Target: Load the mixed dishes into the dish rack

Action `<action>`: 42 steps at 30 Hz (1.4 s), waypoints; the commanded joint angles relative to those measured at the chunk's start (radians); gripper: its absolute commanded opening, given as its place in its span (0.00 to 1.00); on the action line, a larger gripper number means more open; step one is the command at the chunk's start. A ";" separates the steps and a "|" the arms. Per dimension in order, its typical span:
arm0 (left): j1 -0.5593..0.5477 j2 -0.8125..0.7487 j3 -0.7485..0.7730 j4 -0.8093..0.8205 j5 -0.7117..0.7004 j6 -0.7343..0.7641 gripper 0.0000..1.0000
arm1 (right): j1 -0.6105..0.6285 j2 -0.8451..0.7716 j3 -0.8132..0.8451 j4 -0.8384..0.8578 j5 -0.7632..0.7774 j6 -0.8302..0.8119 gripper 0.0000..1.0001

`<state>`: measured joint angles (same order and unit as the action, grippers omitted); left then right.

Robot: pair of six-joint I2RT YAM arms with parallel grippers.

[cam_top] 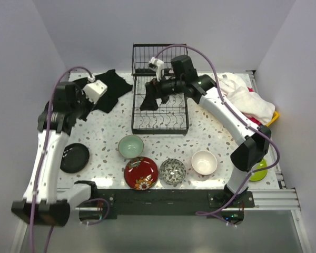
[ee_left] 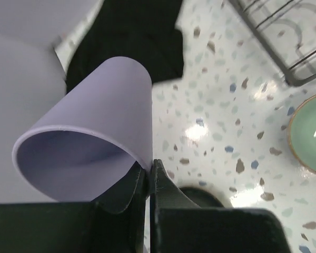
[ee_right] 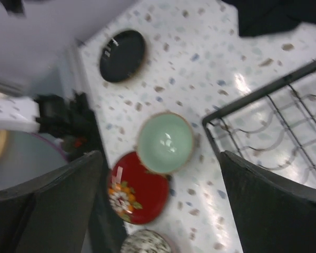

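My left gripper [cam_top: 89, 97] is shut on the rim of a lavender mug [ee_left: 89, 132], held tilted above the table's left side; the mug is hidden in the top view [cam_top: 96, 89]. My right gripper [cam_top: 148, 101] is open and empty, hovering over the left part of the black wire dish rack [cam_top: 160, 124]. In the right wrist view its gripper [ee_right: 160, 158] spans above the pale green bowl [ee_right: 165, 142]. In front of the rack stand the pale green bowl [cam_top: 130, 146], red floral bowl [cam_top: 141, 173], patterned bowl [cam_top: 172, 171] and white-inside bowl [cam_top: 204, 162]. A black plate [cam_top: 74, 157] lies left. No pinkish mug shows.
A black cloth [cam_top: 109, 87] lies at the back left. White cloths [cam_top: 245, 97] sit on a yellow tray [cam_top: 274, 117] at the back right. A lime green plate [cam_top: 260, 169] lies partly behind the right arm's base. Walls close in on three sides.
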<state>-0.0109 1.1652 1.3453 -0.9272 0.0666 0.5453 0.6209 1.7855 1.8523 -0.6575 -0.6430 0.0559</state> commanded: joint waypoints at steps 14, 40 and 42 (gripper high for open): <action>-0.533 -0.417 -0.701 1.059 -0.365 0.806 0.00 | -0.161 0.086 -0.123 0.558 -0.400 1.102 0.99; -0.911 -0.087 -0.773 1.594 -0.620 1.075 0.00 | -0.105 0.152 -0.070 0.622 -0.291 1.293 0.95; -0.920 -0.085 -0.769 1.598 -0.617 1.076 0.00 | -0.104 0.149 -0.082 0.624 -0.296 1.288 0.94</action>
<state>-0.9085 1.0801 0.5575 0.5507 -0.5728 1.5753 0.4969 1.9423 1.7470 -0.0788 -0.9329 1.3197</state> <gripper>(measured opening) 0.067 0.949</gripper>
